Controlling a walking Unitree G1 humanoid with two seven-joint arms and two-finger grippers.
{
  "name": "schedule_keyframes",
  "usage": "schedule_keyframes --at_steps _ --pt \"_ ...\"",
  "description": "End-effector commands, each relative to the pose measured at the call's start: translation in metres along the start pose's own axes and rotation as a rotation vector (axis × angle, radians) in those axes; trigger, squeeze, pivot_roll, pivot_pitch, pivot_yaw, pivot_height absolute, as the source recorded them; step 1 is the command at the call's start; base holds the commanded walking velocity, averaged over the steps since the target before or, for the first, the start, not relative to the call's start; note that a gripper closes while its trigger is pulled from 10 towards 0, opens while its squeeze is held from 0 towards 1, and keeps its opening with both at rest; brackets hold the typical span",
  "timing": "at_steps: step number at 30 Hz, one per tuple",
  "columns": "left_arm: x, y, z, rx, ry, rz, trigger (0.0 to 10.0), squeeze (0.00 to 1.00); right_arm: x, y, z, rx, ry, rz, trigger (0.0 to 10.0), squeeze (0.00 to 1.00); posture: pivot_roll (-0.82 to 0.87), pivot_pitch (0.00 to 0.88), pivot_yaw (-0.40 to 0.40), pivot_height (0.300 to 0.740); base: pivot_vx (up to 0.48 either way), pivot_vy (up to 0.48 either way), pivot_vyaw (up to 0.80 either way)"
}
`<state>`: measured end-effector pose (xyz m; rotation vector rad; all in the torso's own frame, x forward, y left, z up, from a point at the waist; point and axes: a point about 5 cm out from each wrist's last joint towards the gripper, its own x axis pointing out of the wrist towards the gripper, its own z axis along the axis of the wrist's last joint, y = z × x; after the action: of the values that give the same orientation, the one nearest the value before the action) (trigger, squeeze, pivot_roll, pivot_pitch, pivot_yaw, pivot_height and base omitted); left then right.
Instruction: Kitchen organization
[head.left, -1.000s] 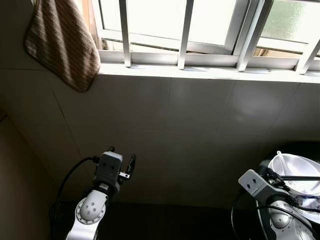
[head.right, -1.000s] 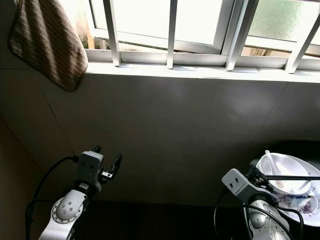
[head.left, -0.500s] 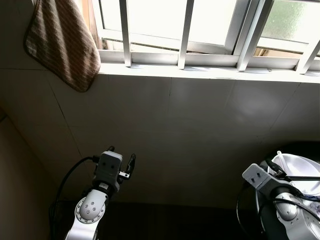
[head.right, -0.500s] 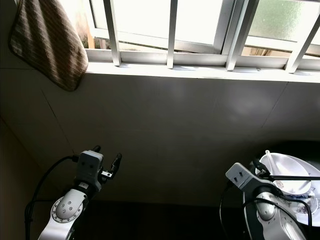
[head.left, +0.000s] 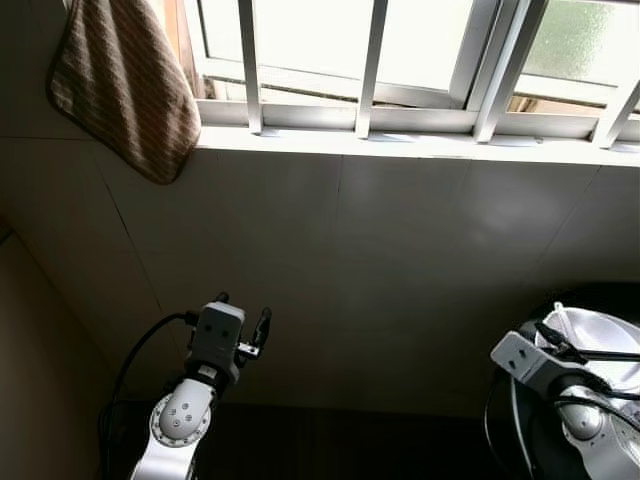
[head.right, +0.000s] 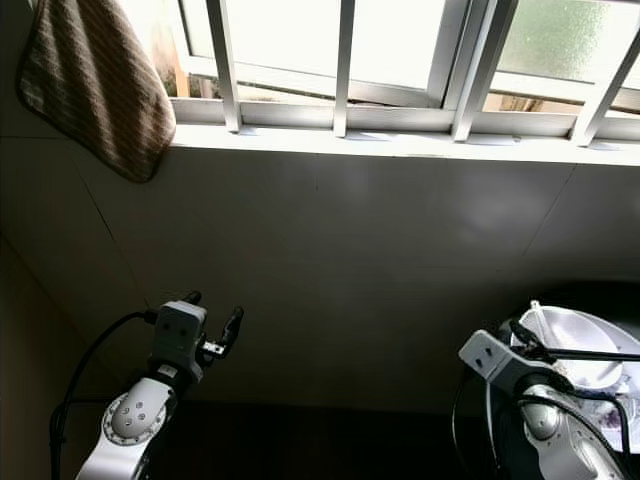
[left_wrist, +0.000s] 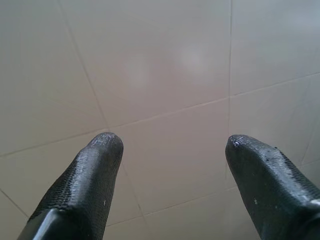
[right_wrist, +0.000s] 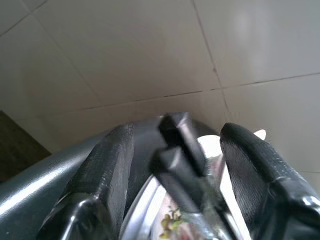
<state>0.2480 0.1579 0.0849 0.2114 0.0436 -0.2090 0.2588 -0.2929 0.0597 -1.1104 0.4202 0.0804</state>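
A tiled wall (head.left: 400, 270) under a barred window (head.left: 370, 60) is seen by the head camera, and a brown striped towel (head.left: 125, 85) is hung at the upper left, beside the window frame. The left gripper (head.left: 243, 322) is raised in front of the wall, low on the left, and it is pointed at the tiles; in the left wrist view its two black fingers (left_wrist: 85, 185) are spread wide apart, and nothing is held between them. The right gripper (right_wrist: 172, 150) is found at the lower right corner of the scene, just beside a white bowl (head.left: 600, 335). This bowl is placed on a plate (head.right: 625, 400) with a flower pattern, close to the wall. A dark pair of chopsticks (head.left: 605, 355) is laid across the rim of the bowl. In the right wrist view the fingers of the right gripper are held apart, and black stick-like ends (right_wrist: 180, 150) are seen between them. Whether these ends are touched by the fingers cannot be told.
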Motion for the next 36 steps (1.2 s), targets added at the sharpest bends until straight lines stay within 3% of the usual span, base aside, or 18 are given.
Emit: schedule_keyframes --at_steps 1,7,8,10,11,19,25,26,36 --pt "0.001 0.001 -0.002 -0.002 0.014 0.000 10.0 0.00 0.002 -0.009 -0.004 -0.008 -0.004 -0.019 10.0 0.00 0.02 0.000 -0.034 0.740 0.000 0.000 0.00" --pt "0.001 0.001 -0.002 -0.001 0.013 -0.001 10.0 0.00 0.007 -0.008 -0.004 -0.015 -0.011 -0.020 10.0 0.00 0.02 0.000 -0.036 0.740 0.000 0.000 0.00" --pt "0.001 0.001 -0.002 -0.001 0.013 0.001 10.0 0.00 0.008 -0.008 -0.004 -0.015 -0.012 -0.025 3.2 0.00 0.03 0.000 -0.040 0.740 0.000 0.000 0.00" --pt "0.001 0.001 -0.002 -0.001 0.013 0.001 10.0 0.00 0.008 -0.009 -0.005 -0.014 -0.012 -0.027 3.2 0.00 0.03 0.000 -0.040 0.740 0.000 0.000 0.00" --pt "0.001 0.001 -0.002 -0.001 0.013 0.003 10.0 0.00 0.010 -0.010 -0.005 -0.016 -0.018 -0.040 0.1 0.00 0.03 0.000 -0.040 0.740 0.000 0.000 0.00" --pt "0.001 0.001 -0.002 -0.005 0.014 0.005 10.0 0.00 0.013 -0.012 -0.007 -0.063 0.000 -0.091 0.0 0.00 0.03 0.000 -0.041 0.740 0.000 0.000 0.00" --pt "0.001 0.000 -0.002 -0.006 0.014 0.005 10.0 0.00 0.014 -0.009 0.004 -0.146 -0.042 -0.134 0.0 0.00 0.03 0.000 -0.041 0.740 0.000 0.000 0.00" --pt "0.001 0.000 -0.002 -0.007 0.015 0.005 10.0 0.00 0.013 -0.010 0.009 -0.197 -0.059 -0.155 0.0 0.00 0.03 0.000 -0.041 0.740 0.000 0.000 0.00" --pt "0.001 -0.002 -0.002 -0.021 0.017 0.008 10.0 0.00 0.011 -0.014 0.025 -0.385 -0.095 -0.243 0.0 0.00 0.02 0.000 -0.047 0.740 0.000 0.000 0.00"
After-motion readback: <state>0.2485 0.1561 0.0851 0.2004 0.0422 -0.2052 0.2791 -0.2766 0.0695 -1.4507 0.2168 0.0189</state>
